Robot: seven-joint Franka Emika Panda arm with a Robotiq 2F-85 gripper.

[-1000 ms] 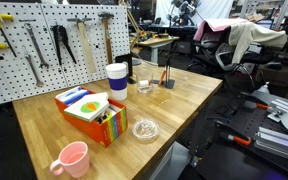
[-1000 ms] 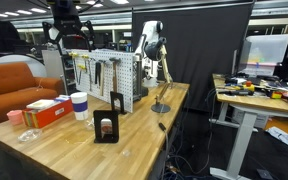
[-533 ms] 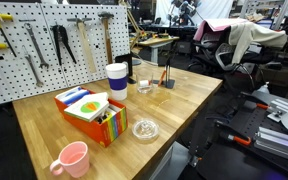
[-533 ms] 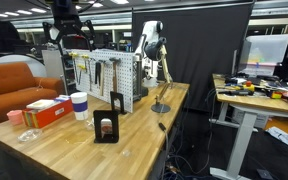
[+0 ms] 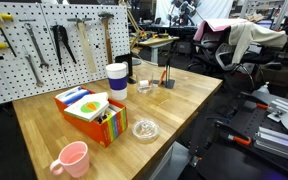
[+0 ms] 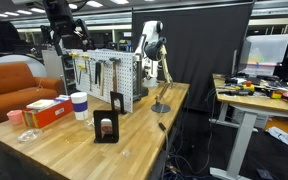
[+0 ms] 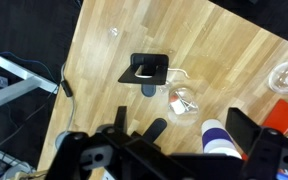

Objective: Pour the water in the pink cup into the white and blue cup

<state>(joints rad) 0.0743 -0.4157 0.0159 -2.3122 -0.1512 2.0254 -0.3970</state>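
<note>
The gripper (image 6: 64, 33) hangs high above the wooden table (image 5: 184, 95), its jaws wide apart with nothing in them. The pink cup (image 5: 72, 158) stands far below at a table corner, and the orange box (image 5: 89, 112) sits between it and the white and blue cup (image 5: 116, 80). The wrist view shows the tall cup but not the pink one, so the arm likely must go down and past the box
</note>
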